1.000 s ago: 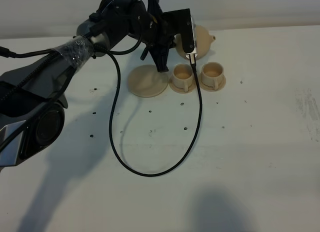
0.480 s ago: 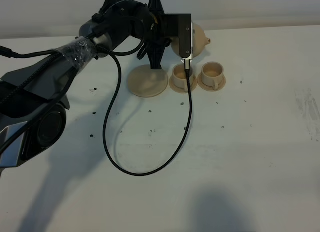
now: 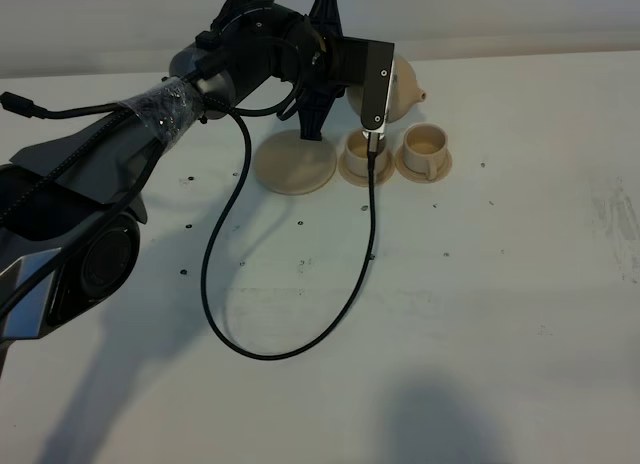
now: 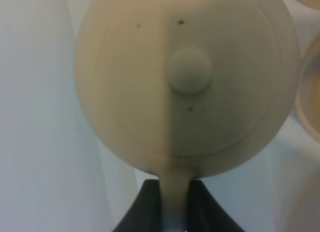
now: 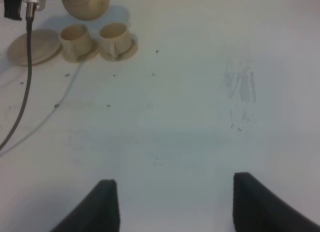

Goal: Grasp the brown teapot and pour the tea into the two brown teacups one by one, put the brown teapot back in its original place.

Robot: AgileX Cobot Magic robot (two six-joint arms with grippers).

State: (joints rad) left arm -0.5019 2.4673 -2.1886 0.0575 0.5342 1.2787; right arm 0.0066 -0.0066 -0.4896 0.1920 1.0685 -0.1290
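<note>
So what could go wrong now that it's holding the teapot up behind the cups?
The left hand pinches the brown teapot only by its thin handle, so it might swivel or slip when tilted. The black cable hangs over the teacup beside the wide saucer and could drag it. That one and the other teacup are small and close together, so tea may miss.

teapot (image 4: 185,82) in left claw (image 4: 174,192): smooth matt pale ceramic, few dark specks | claw fingers (image 4: 145,207): matt black, plastic-looking | teacup (image 3: 366,146) nearest claw, second teacup (image 3: 425,140): same matt ceramic | arm wrap (image 3: 165,104): shiny crinkled clear film | cable (image 3: 215,284): smooth black rubbery | table (image 3: 480,304): matt white, flecked, scuffed
</note>
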